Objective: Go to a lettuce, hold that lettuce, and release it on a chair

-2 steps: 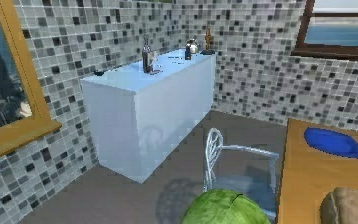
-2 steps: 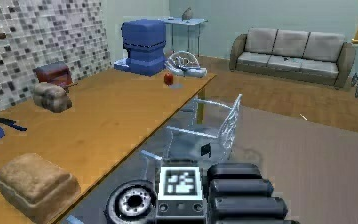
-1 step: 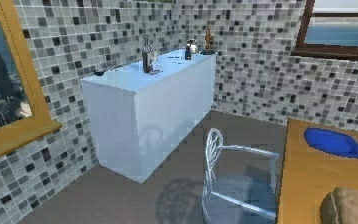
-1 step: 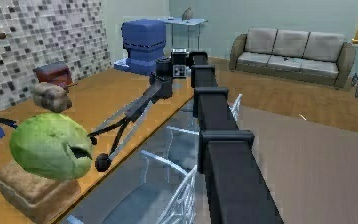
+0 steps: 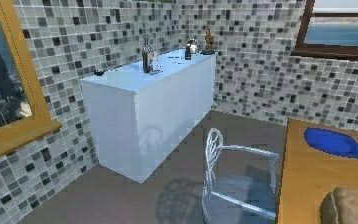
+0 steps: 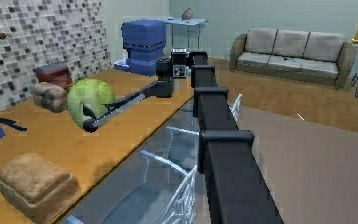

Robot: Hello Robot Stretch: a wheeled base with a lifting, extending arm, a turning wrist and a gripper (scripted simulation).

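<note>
Gripper (image 6: 92, 123) at the far end of the dark arm (image 6: 222, 140), seen in the arm side view: its black body sits above a wooden table (image 6: 107, 160), and its two thin fingers (image 6: 122, 108) slant down toward the view's left, ending at the lower side of a round green lettuce (image 6: 89, 98). The lettuce rests on the tabletop, toward the view's left from the gripper's body and directly in line with the fingers. Because it sits on a surface right at the fingertips, I cannot tell whether the gripper holds it, or whether the fingers touch it or only lie beside it. Being a ball, it has no long axis to line up with, so the approach direction matters less than getting the fingers to either side of its middle. A bread loaf (image 6: 35, 185) lies well apart, nearer the bottom of the view, and a dark knife (image 6: 9, 123) lies beyond the lettuce at the left edge. A white-framed chair (image 6: 172, 165) stands tucked against the table's near edge, below the lettuce and beside the arm. Another appears in the forward view (image 5: 232, 175). By my judgement the drop-off is close by.
</note>
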